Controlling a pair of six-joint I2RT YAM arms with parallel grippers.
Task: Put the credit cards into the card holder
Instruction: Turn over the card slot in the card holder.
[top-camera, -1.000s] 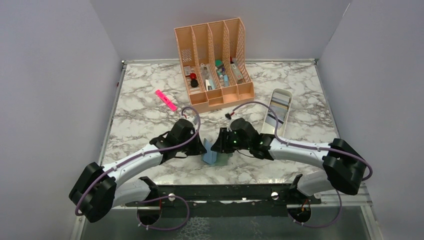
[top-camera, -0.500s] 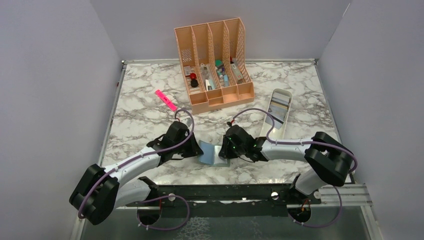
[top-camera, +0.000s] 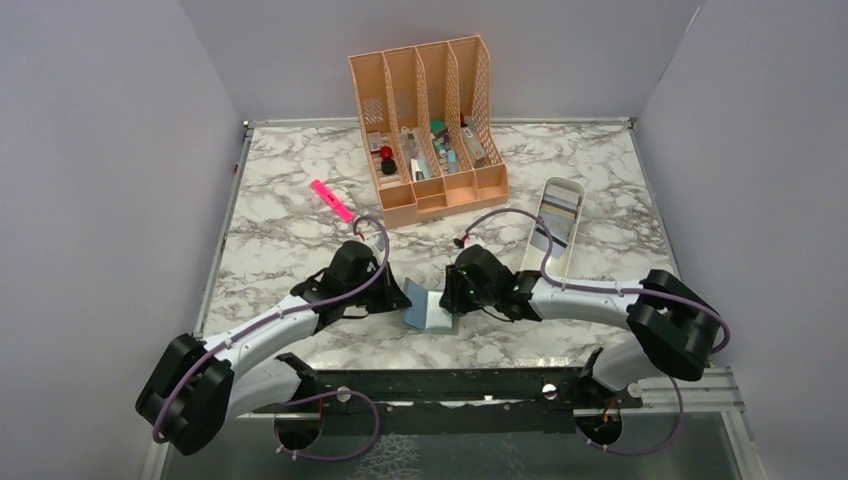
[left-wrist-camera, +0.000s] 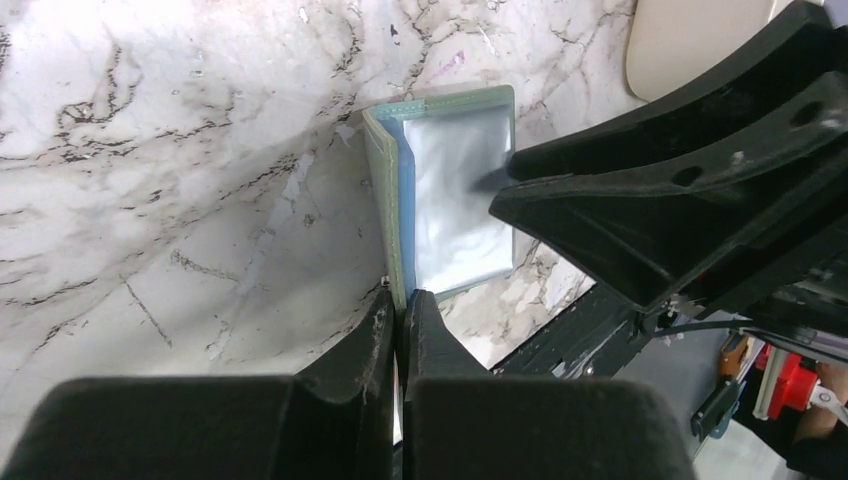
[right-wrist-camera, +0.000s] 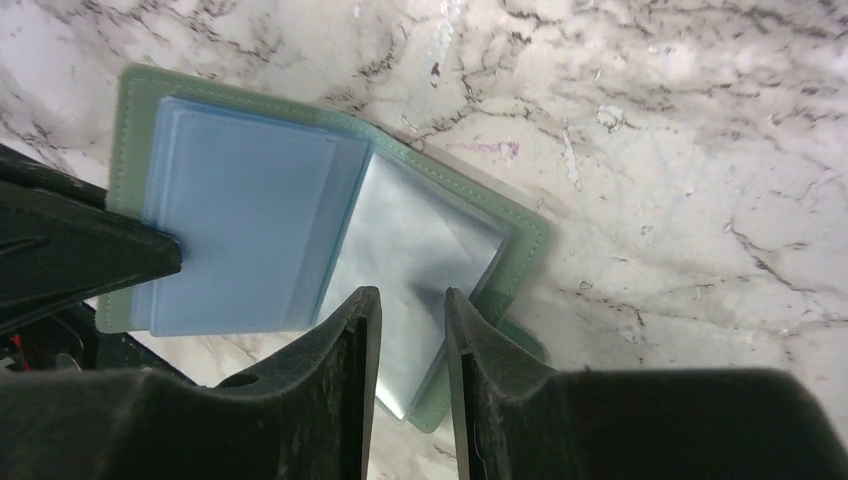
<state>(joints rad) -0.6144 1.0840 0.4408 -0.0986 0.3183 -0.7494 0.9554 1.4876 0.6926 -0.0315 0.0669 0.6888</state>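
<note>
The grey-green card holder (top-camera: 428, 312) lies open on the marble between my two grippers. My left gripper (top-camera: 400, 300) is shut on its left cover (left-wrist-camera: 385, 200), which stands on edge in the left wrist view, pinched at the jaws (left-wrist-camera: 402, 298). My right gripper (top-camera: 452, 297) has its jaws a narrow gap apart (right-wrist-camera: 412, 295), tips on the clear inner sleeve (right-wrist-camera: 420, 240) with nothing between them. The blue-grey pockets (right-wrist-camera: 245, 225) face up. The credit cards (top-camera: 560, 215), gold and dark, lie in the white tray (top-camera: 566, 183) at right.
A peach slotted desk organizer (top-camera: 440, 200) with small items stands at the back centre. A pink highlighter (top-camera: 332, 200) lies left of it. The table's dark front rail runs close below the card holder. Grey walls enclose the table.
A second ago the card holder stood nearly folded between the grippers. It then spread open flat. Now its left cover is tilted up steeply in my left gripper.
</note>
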